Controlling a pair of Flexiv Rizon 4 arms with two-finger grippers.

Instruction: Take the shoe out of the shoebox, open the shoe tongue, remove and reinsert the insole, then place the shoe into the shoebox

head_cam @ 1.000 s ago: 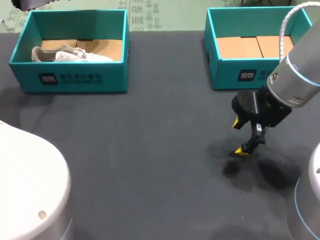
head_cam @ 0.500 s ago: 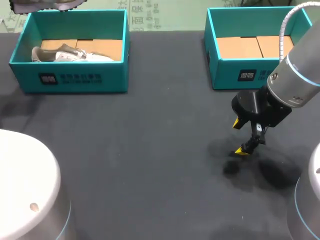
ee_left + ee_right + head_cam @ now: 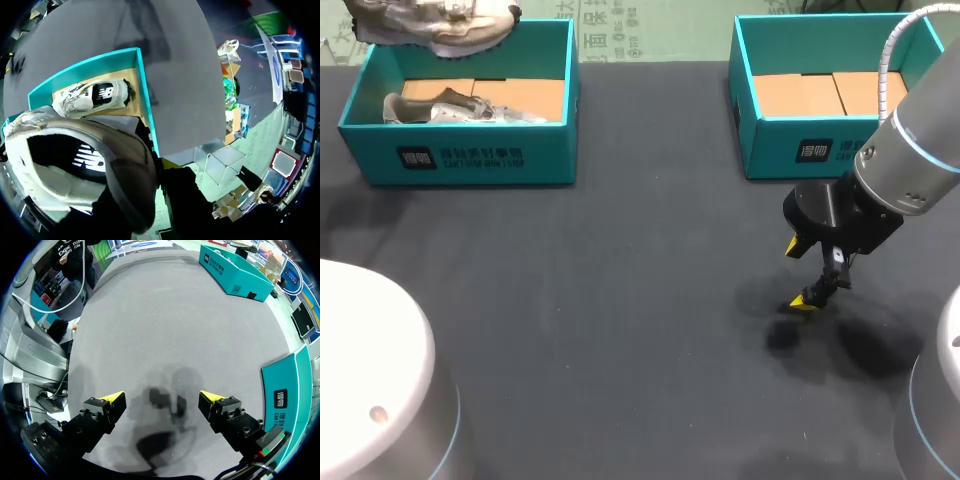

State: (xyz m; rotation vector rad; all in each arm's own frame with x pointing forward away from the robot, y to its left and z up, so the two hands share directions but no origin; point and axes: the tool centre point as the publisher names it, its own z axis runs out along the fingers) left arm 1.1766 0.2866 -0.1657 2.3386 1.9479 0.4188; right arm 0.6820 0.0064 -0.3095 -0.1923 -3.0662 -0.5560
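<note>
Lowered farther into view, the shoe (image 3: 430,25) hangs above the far-left shoebox (image 3: 460,160). The left gripper holds the shoe; the right gripper (image 3: 799,273) is spread apart. A weak hold could drop the shoe.

robot lab test bench. two industrial arms, the left arm (image 3: 370,390) and the right arm (image 3: 910,150), flank one table (image 3: 620,330) under a plain dark grey cover. props are staged as a pair: matching teal boxes, left shoebox (image 3: 460,160) and right shoebox (image 3: 810,150), near the far edge.
</note>
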